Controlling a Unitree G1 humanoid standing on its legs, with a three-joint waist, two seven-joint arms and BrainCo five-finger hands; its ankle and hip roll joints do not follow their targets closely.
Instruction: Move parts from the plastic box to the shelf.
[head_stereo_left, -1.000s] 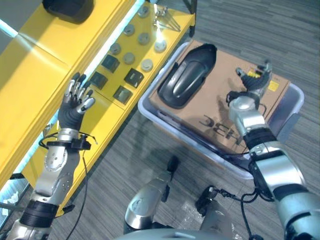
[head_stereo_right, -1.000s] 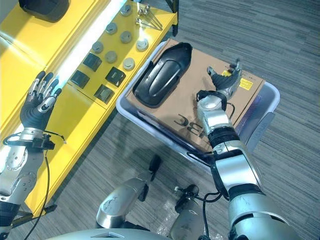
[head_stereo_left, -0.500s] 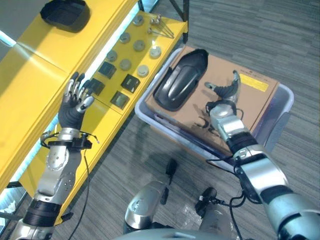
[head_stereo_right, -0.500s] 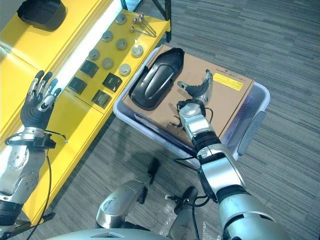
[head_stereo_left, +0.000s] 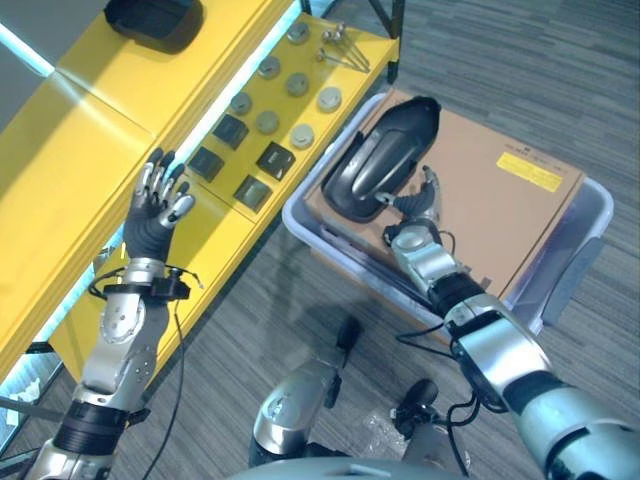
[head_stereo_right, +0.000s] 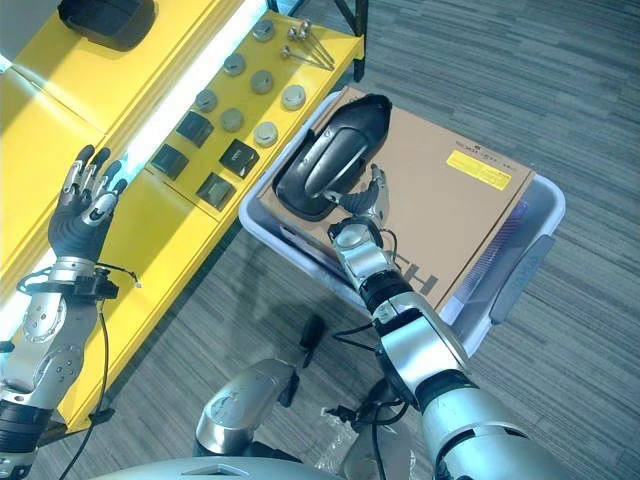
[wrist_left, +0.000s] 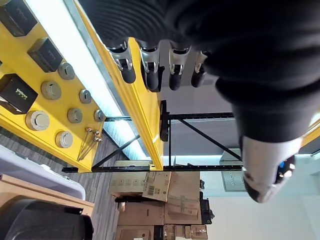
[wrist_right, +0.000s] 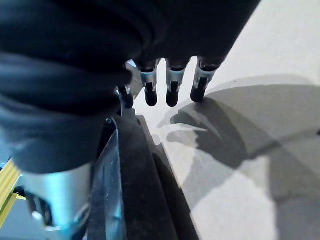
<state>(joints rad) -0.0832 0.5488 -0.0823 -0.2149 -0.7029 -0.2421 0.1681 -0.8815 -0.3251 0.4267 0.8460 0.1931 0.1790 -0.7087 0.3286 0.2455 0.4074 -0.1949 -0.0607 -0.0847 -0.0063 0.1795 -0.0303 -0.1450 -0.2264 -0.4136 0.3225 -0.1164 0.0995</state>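
Observation:
A black moulded part (head_stereo_left: 378, 160) lies on a brown cardboard sheet (head_stereo_left: 500, 215) inside the pale plastic box (head_stereo_left: 298, 212). My right hand (head_stereo_left: 421, 200) hovers open just above the cardboard at the part's lower right edge. In the right wrist view its straight fingers (wrist_right: 171, 90) hover over the cardboard with the black part (wrist_right: 135, 175) beside the thumb. My left hand (head_stereo_left: 157, 203) is raised open with spread fingers over the yellow shelf (head_stereo_left: 80, 140), holding nothing.
The shelf's lower tier carries round grey discs (head_stereo_left: 298, 85), black square blocks (head_stereo_left: 273, 160) and bolts (head_stereo_left: 340, 50). Another black part (head_stereo_left: 152, 20) sits on the upper tier. Grey carpet (head_stereo_left: 560, 80) surrounds the box.
My right hand has moved left over the cardboard, from its far right side to the black part's edge. The left hand stays raised. The camera has shifted a little.

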